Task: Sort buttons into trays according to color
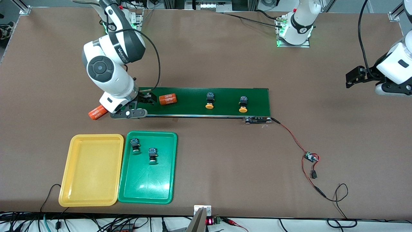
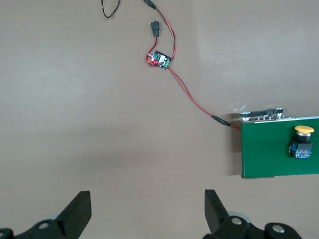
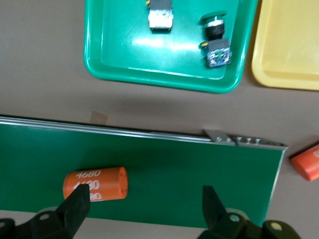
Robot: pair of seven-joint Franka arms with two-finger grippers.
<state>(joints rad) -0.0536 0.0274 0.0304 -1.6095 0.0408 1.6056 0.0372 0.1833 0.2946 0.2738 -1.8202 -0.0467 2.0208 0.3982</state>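
green buttons (image 1: 135,143) (image 1: 152,153): in green tray (image 1: 146,190) | yellow buttons (image 1: 210,100) (image 1: 243,103): on belt (image 1: 193,109) | yellow tray (image 1: 88,193): beside green tray | right hand (image 1: 145,98): wide open, holding nothing, over belt end by orange cylinder (image 1: 168,99) | left hand (image 1: 352,78): open, holding nothing, waiting over bench (image 1: 322,80)

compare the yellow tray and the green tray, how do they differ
Colour: the yellow tray is yellow, the green tray green.
Contents: the yellow tray holds nothing; the green tray holds two green buttons.
Place: the yellow tray lies toward the right arm's end of the table, the green tray beside it, nearer the middle.
Both are shallow rectangles with rounded corners, much alike in size, lying flat.
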